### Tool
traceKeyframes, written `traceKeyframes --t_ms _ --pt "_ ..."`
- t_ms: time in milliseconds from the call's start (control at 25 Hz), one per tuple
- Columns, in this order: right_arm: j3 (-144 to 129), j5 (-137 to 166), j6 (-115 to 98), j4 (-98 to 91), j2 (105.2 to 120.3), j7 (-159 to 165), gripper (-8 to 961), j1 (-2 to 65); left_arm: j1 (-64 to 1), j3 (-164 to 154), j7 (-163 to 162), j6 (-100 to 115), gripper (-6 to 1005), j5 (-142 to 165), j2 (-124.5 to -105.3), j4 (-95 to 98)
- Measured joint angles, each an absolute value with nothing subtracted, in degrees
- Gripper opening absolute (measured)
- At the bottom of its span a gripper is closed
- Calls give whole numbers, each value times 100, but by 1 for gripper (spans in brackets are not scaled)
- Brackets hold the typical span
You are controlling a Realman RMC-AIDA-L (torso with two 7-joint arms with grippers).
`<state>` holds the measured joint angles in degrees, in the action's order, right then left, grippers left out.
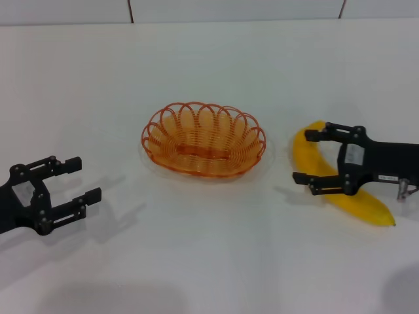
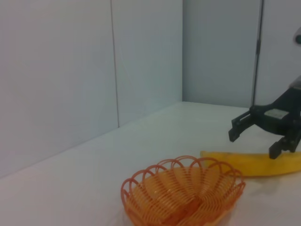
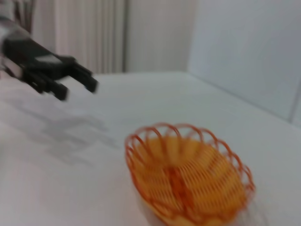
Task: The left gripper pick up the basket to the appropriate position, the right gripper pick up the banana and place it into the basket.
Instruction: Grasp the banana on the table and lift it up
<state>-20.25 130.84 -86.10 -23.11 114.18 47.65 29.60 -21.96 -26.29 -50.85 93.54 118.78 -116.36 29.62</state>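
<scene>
while the basket point(image 1: 203, 139) sits on the white table point(image 1: 209, 261), near the middle of the head view, both arms are low at the two sides of it. the basket is orange wire, oval and shallow, with a looped rim, and nothing is lying inside it. it is upright on the table and no gripper touches it.

the left gripper point(image 1: 73, 183) is at the robot's left, well apart from the basket, with its two black fingers pointing toward the centre. its jaws are spread wide and there is nothing between them. the right wrist view shows this gripper point(image 3: 75, 81) far off above the table, beyond the basket point(image 3: 188, 176), also with nothing in it.

the banana point(image 1: 337, 176) lies flat on the table at the robot's right, near the basket but not touching it. it is bright yellow and curved, with one pointed end toward the near edge. the right gripper point(image 1: 311, 157) is directly over the banana, its jaws spread apart, one finger on each side of the fruit's upper half. i cannot tell if the fingers touch the banana. in the left wrist view the right gripper point(image 2: 256, 136) is just above the banana point(image 2: 254, 163), which is behind the basket point(image 2: 183, 195).
</scene>
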Motion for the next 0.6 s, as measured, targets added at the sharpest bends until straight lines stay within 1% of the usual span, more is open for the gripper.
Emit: traceKeyframes --t_ms 160,600 --pt "-2026 13158 -8366 -2334 11377 5038 816 2921 -2195 -2628 -5085 9350 679 11875 -11631 2962" --pt "-2038 13524 -8338 -2594 11345 5573 812 2756 -2189 -2627 -5085 9351 679 11866 -11635 2962"
